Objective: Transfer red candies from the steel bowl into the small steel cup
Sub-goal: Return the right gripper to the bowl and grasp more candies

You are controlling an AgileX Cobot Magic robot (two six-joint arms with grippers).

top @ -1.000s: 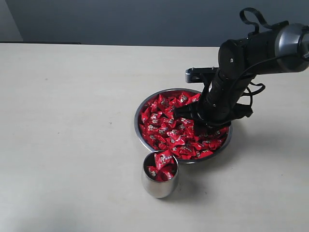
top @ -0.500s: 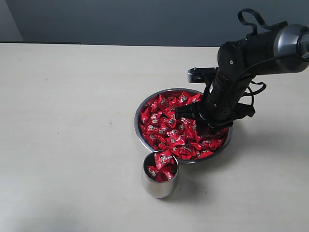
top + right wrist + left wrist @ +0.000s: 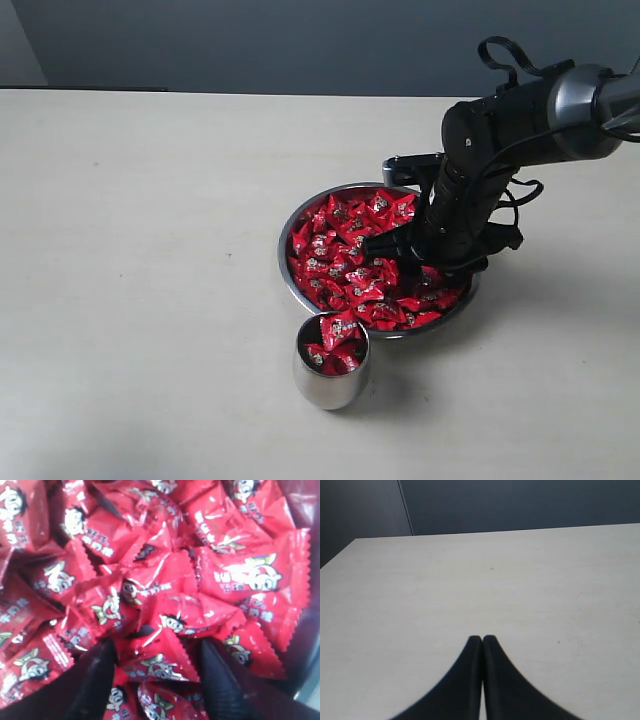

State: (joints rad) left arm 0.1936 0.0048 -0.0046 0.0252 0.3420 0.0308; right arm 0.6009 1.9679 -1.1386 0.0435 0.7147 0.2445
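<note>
The steel bowl (image 3: 284,262) sits right of the table's middle, heaped with red candies (image 3: 340,250). My right gripper (image 3: 424,268) points down into the bowl's right side. In the right wrist view it (image 3: 157,650) stands open, its dark fingers (image 3: 97,680) pushed into the candies (image 3: 165,605) with one wrapper lying between them. The small steel cup (image 3: 330,385) stands just in front of the bowl, with several red candies (image 3: 336,342) inside. My left gripper (image 3: 482,639) is shut and empty over bare table; the exterior view does not show it.
The pale tabletop (image 3: 140,250) stretches wide to the left of the bowl and cup. A dark wall runs behind the table's far edge (image 3: 200,92). The right arm's black cables (image 3: 505,55) loop above its wrist.
The right arm has dropped lower and shifted slightly left, bringing its gripper down into the candies. Bowl and cup have not moved.
</note>
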